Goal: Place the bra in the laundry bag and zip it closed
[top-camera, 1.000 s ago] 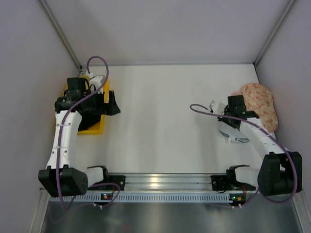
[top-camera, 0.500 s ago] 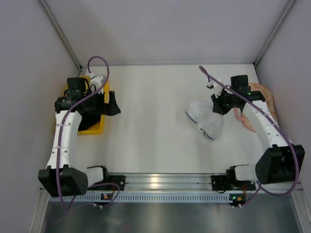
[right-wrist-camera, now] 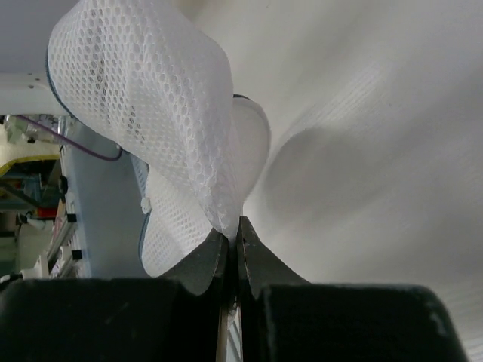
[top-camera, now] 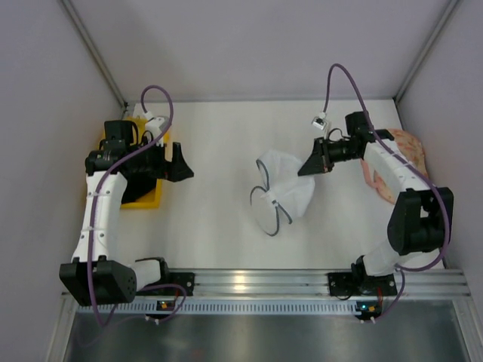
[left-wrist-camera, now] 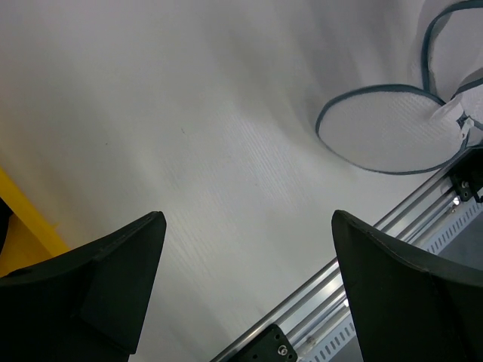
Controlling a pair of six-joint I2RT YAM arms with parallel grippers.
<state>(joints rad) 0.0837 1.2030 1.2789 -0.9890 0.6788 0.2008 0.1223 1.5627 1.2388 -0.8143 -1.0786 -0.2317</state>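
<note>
The white mesh laundry bag hangs open near the table's middle, its two round halves edged with dark zipper rims. My right gripper is shut on a pinch of its mesh at the bag's right side; in the right wrist view the bag rises from my closed right gripper. My left gripper is open and empty beside the yellow tray. In the left wrist view my left gripper frames bare table, with one round bag half far off. The black bra is in the yellow tray.
A pink floral bra lies by the right wall behind my right arm. The yellow tray sits at the left wall under my left arm; its corner shows in the left wrist view. The metal rail runs along the near edge.
My right gripper has carried the mesh bag from the right side of the table leftwards to the middle, and the bag has spread open. The left arm has moved only slightly.
</note>
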